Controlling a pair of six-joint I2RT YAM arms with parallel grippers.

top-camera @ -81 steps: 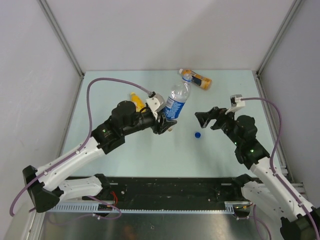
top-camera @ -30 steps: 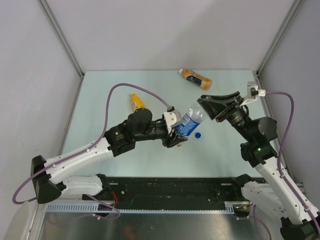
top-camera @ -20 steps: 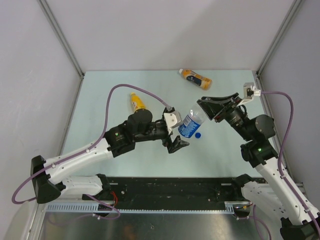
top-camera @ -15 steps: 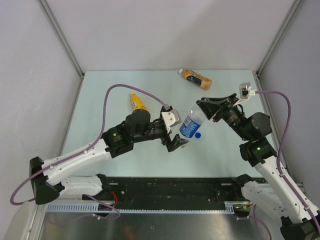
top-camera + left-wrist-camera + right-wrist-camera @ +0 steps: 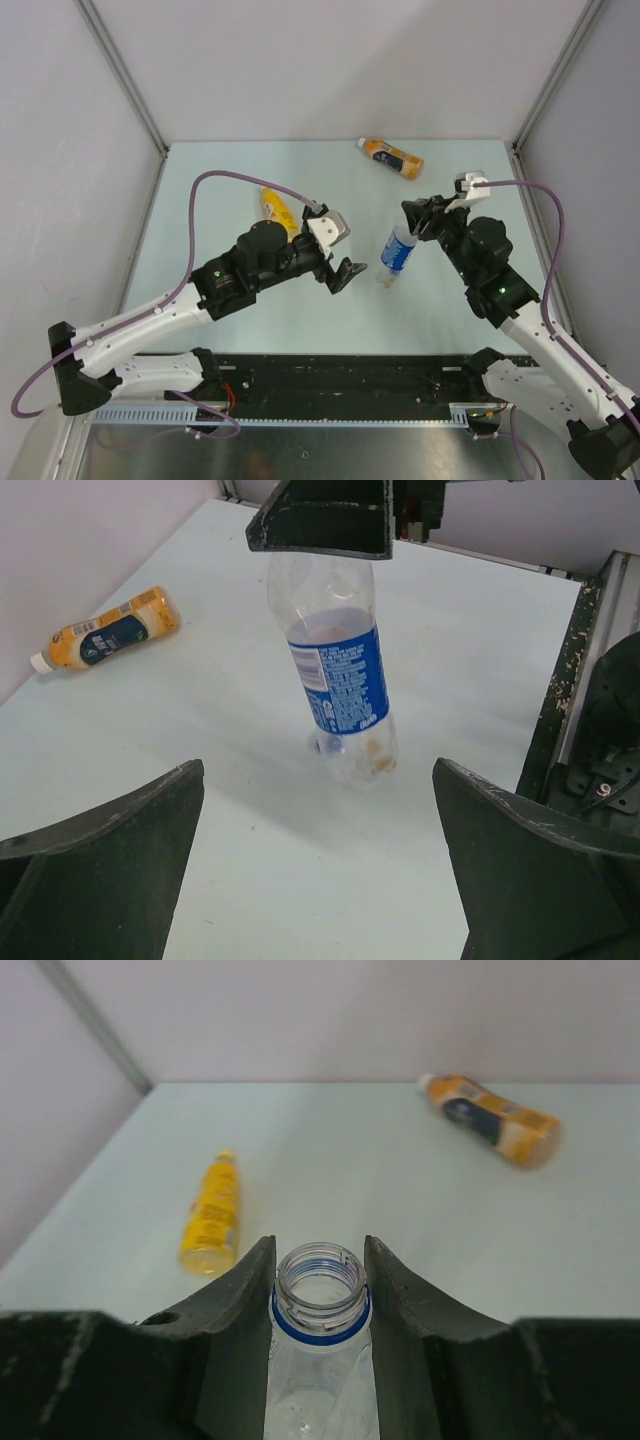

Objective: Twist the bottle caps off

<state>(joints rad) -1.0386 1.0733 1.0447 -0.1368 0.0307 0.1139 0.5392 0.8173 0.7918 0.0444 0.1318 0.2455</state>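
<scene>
Centre frame: right hand point(image 5: 414, 229) clamped on the neck of the uncapped clear bottle point(image 5: 338, 685), left hand point(image 5: 342, 274) spread apart; lowering it to the table before release should keep it upright.

A pale green surface point(image 5: 250, 170) carries two bottles, well apart from one another. An orange bottle point(image 5: 392, 157) with a dark label lies on its side near the far edge; a yellow bottle point(image 5: 278, 208) lies on its side left of centre. A clear bottle point(image 5: 396, 249) with a blue label is held in the air near the middle, uncapped and slightly tilted — a blue cap point(image 5: 326, 745) shows through its foot.
</scene>
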